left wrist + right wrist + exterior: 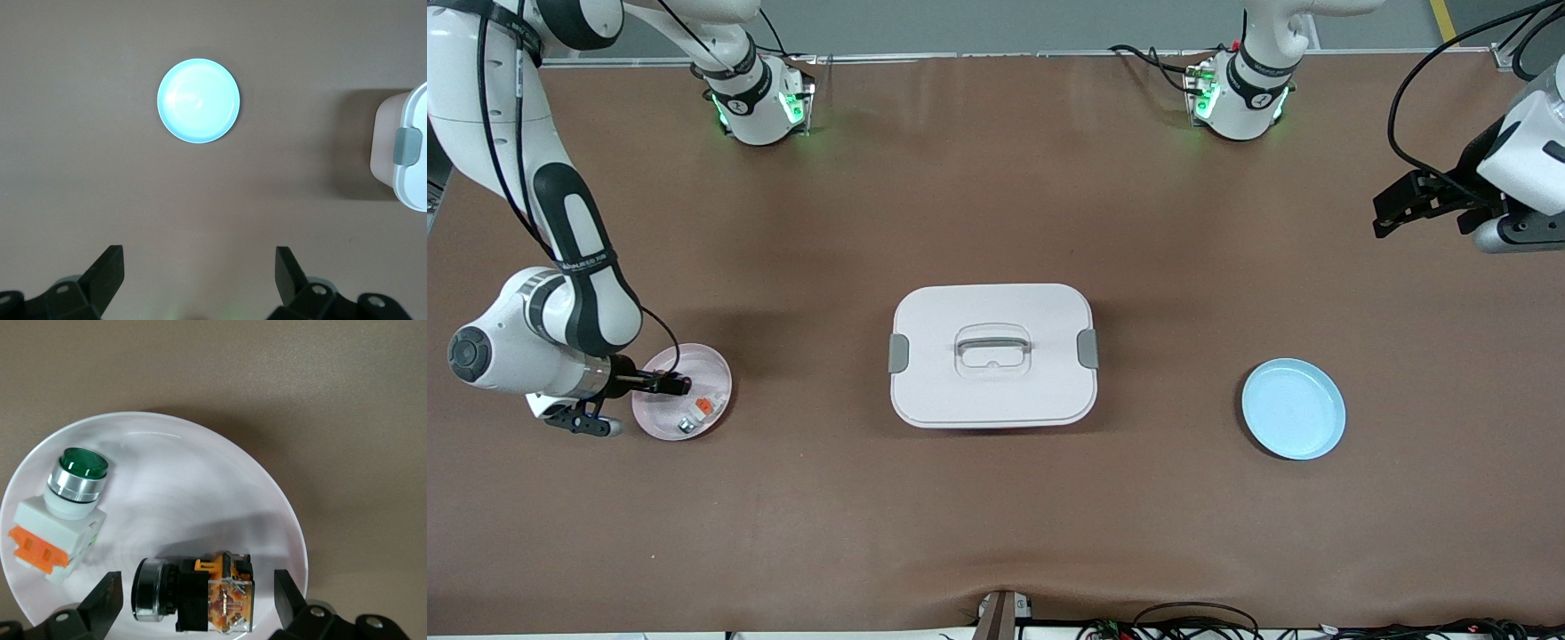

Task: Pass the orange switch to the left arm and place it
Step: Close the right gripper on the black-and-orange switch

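Right now the orange switch lies on its side in the pink plate, directly between my right gripper's spread, empty fingers, its long axis running across from one finger toward the other. It's a black-collared body with a clear orange block. My left gripper, also released, waits over bare table near the blue plate, with the box between the plates.

The box stands mid-desk between the pink plate under the right tool and the blue plate; bare desk surrounds it.
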Robot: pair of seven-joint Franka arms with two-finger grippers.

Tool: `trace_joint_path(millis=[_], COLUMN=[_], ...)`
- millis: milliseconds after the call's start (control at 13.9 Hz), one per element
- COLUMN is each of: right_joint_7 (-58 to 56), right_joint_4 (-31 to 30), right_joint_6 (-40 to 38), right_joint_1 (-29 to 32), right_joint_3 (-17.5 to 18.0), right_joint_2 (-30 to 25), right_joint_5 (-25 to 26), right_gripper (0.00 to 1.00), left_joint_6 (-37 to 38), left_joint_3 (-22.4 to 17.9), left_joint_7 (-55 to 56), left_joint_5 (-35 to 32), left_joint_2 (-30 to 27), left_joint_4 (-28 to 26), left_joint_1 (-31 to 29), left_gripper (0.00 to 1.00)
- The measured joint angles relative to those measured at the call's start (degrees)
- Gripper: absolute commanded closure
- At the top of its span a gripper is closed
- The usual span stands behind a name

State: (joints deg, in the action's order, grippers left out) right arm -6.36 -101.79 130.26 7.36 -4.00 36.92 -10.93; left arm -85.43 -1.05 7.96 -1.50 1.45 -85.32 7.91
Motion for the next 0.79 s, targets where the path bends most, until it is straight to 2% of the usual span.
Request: trace_joint_path(millis=[790], right_joint_7=[0.00], right_joint_4=[-0.14], right_joint_6=[-0.19], right_joint_1=[0.00], right_joint_3=[0.01], right_joint_2=[0.64], right_joint_5=[-0.04], right_gripper=[0.00], left_joint_6=[0.00], left_joint_3=[0.00], left_joint_7=[0.00], left_joint_5=[0.00], left_joint_2=[0.00], left_joint_4=[0.00], left_joint_1=[0.01], left_gripper=[0.00])
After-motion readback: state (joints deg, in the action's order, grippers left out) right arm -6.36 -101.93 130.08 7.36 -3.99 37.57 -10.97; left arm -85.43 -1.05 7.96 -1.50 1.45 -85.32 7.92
